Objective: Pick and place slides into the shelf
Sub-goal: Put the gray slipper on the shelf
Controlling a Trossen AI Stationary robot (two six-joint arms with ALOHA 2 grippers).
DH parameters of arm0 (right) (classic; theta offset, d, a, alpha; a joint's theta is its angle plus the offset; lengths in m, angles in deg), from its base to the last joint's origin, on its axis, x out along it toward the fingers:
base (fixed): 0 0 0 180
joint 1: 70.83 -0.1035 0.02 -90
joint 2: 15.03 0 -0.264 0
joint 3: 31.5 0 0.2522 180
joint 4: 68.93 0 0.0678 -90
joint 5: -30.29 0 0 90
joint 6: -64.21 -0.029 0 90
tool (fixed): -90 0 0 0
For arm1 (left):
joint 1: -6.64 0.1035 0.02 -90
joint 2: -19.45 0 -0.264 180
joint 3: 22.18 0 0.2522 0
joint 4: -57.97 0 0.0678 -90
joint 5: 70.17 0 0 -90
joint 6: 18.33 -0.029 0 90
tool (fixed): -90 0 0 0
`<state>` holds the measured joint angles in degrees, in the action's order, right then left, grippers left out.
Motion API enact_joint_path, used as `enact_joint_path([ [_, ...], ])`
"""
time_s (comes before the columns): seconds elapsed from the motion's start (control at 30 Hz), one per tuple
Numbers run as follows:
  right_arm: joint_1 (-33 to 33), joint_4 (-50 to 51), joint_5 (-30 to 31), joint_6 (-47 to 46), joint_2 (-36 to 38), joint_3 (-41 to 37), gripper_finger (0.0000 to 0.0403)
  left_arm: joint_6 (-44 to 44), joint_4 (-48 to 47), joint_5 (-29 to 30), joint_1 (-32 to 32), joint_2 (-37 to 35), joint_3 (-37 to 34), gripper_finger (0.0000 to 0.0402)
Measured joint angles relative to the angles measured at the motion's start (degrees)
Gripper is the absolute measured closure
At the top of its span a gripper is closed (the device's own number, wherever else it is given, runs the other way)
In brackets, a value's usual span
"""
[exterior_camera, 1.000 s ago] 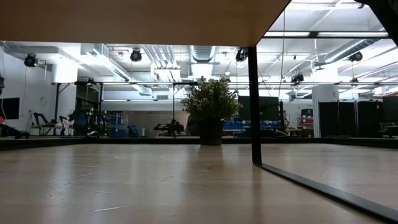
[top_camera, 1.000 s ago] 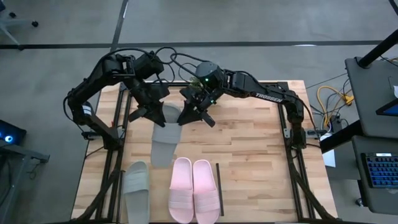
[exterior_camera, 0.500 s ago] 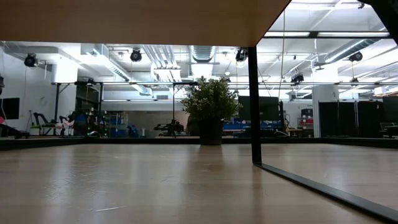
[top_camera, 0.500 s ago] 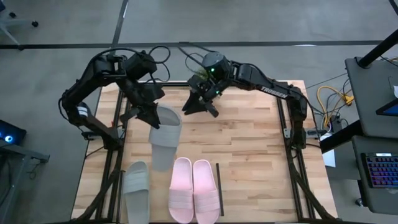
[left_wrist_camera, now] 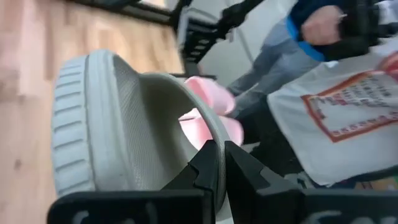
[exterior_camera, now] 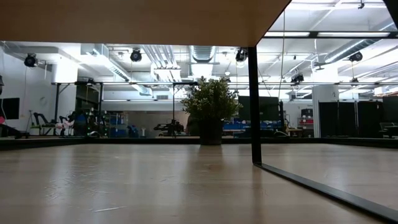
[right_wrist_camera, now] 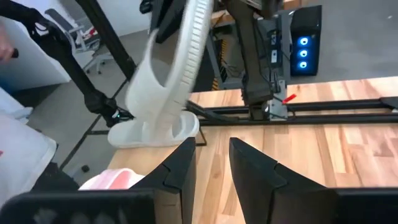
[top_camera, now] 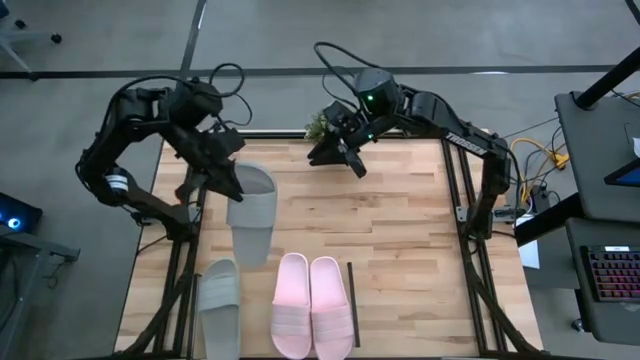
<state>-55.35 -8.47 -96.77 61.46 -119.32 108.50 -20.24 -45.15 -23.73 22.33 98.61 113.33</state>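
The left hand (top_camera: pixel 222 183), clamped on the grey-green slide (top_camera: pixel 251 214), is carrying it leftward; the right hand (top_camera: pixel 338 156), slightly parted and empty, is retreating to the surface's (top_camera: pixel 400 240) far edge.

Matt ribbed rubber slide (left_wrist_camera: pixel 112 137); pale wood-plank table (top_camera: pixel 400 240); black metal frame (top_camera: pixel 470 210)

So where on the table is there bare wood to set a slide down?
The right half of the table is bare, from the thin black bar to the right frame. The left is crowded: the left gripper holds a grey-green slide above another grey-green slide beside the pink pair.
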Motion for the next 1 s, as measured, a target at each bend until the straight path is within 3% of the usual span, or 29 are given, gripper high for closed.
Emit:
enact_joint_path([
  [0.13, -0.04, -0.06, 1.88, -0.71, 0.30, 0.00, 0.0318, 0.60, 5.12, 0.54, -0.01, -2.10, 0.00, 0.0401],
  [0.4, -0.04, -0.11, 2.82, -3.34, 0.25, 0.00, 0.0313, -0.91, 13.84, 27.34, 0.03, -7.68, -0.43, 0.0401],
  [0.5, -0.04, -0.17, 2.80, -3.72, 0.24, 0.00, 0.0310, 1.02, 14.64, 32.39, 0.05, -10.48, -2.13, 0.0401],
  [0.6, -0.04, -0.18, 2.80, -3.89, 0.21, 0.00, 0.0311, 2.68, 16.23, 33.80, 0.03, -13.72, -5.86, 0.0401],
  [0.83, -0.07, -0.24, 2.81, -4.65, 0.19, 0.00, 0.0320, 6.06, 20.08, 31.09, -0.01, -21.19, -19.85, 0.0401],
  [1.0, -0.09, -0.22, 5.07, -7.24, 0.19, 0.00, 0.0319, 12.59, 32.32, 26.34, 0.04, -28.99, -31.18, 0.0401],
])
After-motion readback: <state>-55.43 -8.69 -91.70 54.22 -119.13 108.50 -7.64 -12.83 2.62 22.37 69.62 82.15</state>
